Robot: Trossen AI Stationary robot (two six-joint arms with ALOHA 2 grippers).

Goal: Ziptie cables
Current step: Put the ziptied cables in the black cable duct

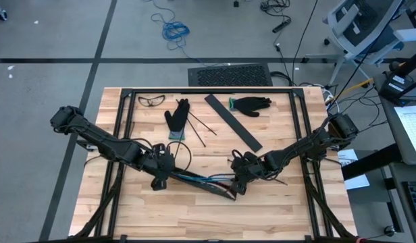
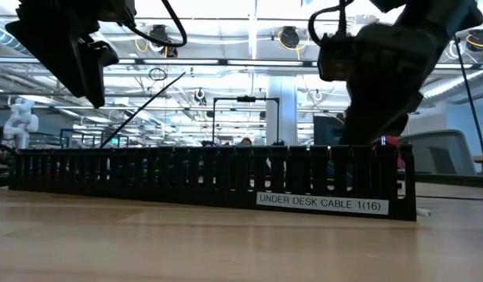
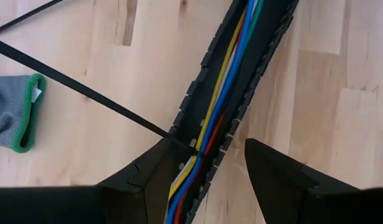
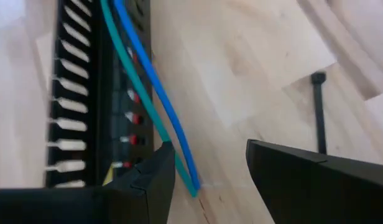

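Left gripper [image 3: 207, 180]: fingers apart, straddling the slotted duct [image 3: 241, 81].
Right gripper [image 4: 207, 177]: apart, over the loose wire ends.
Cables [image 3: 226, 81]: inside the duct.
Handling: light, floppy; probably best gathered mid-bundle.

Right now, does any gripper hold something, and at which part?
Nothing is held. Left gripper straddles the slotted duct of cables; right gripper is open at the cables' ends.

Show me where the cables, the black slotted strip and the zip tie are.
cables [image 3: 216, 93]: left wrist view, on the blue wire lying inside the channel.
black slotted strip [image 2: 187, 176]: low view, middle of its slotted side wall.
zip tie [image 3: 86, 90]: left wrist view, midway along its thin black strap.
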